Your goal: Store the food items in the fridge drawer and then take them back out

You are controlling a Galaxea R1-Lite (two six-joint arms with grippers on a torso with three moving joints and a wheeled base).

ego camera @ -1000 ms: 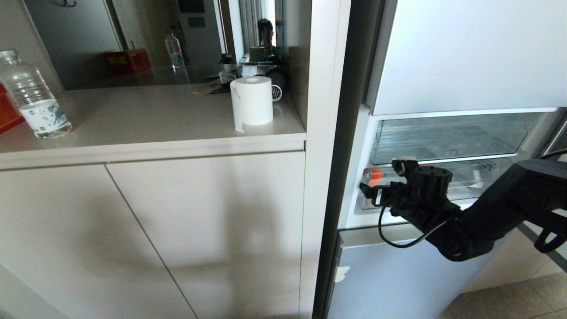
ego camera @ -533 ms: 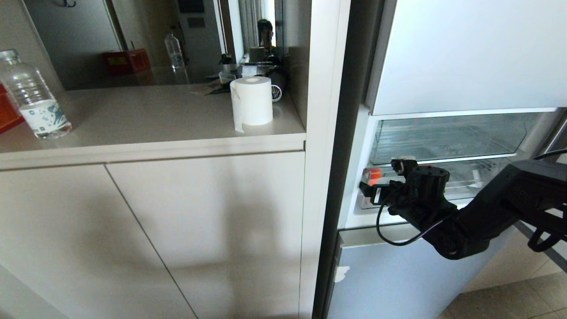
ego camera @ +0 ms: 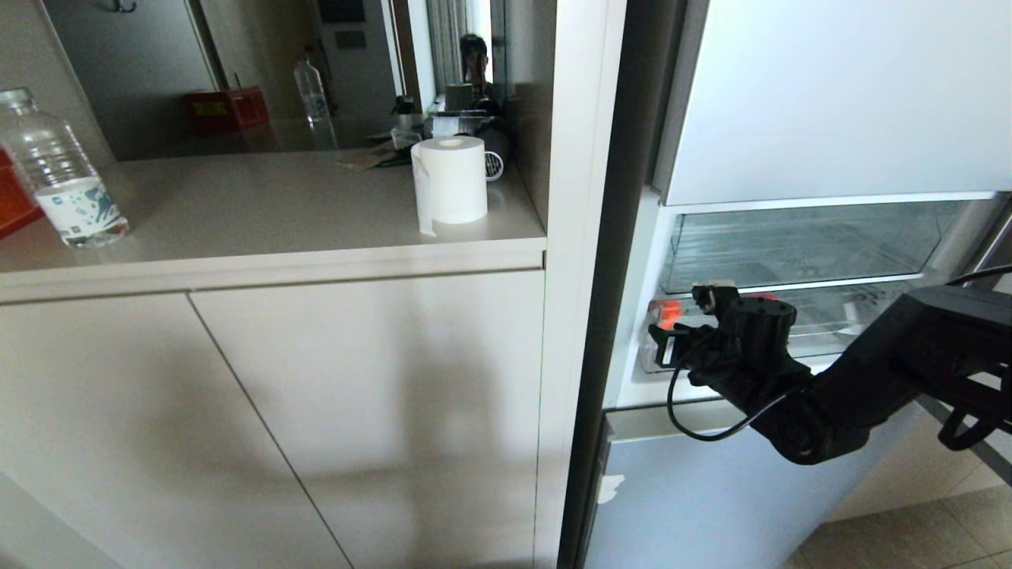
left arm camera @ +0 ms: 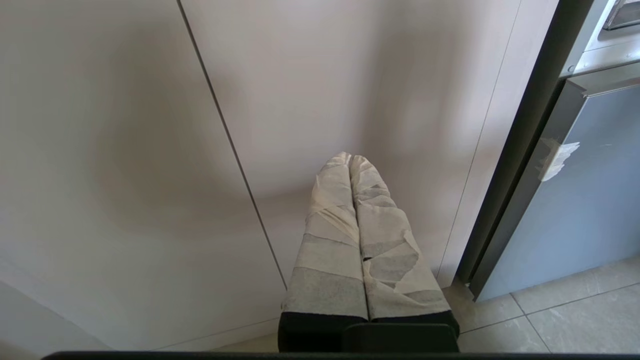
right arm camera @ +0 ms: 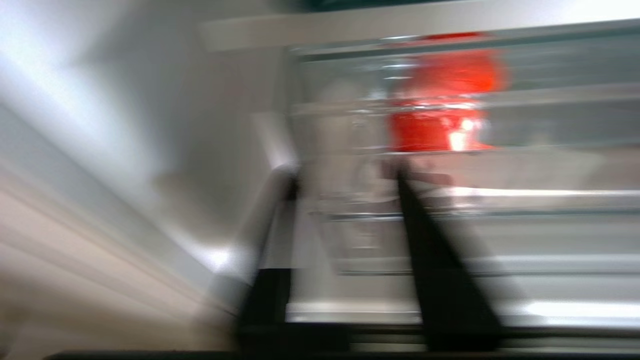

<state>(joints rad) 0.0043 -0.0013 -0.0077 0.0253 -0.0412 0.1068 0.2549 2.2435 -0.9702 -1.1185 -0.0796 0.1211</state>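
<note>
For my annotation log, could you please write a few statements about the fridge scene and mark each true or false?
1. The white paper roll stands upright on the beige counter. True.
2. The round orange-red food item lies on the counter. False: it sits inside the clear plastic fridge drawer.
3. The right pincer is at the drawer's front. True.
4. The left pincer is open. False: its taped fingers are pressed together.

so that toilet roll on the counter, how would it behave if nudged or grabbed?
The toilet roll stands upright on its flat end on the counter, so a low nudge would probably slide it; a high push might tip it, and then it could roll. It looks like soft paper: likely light, squashing under a firm squeeze. Its loose tail hangs down one side and may unwind.
</note>
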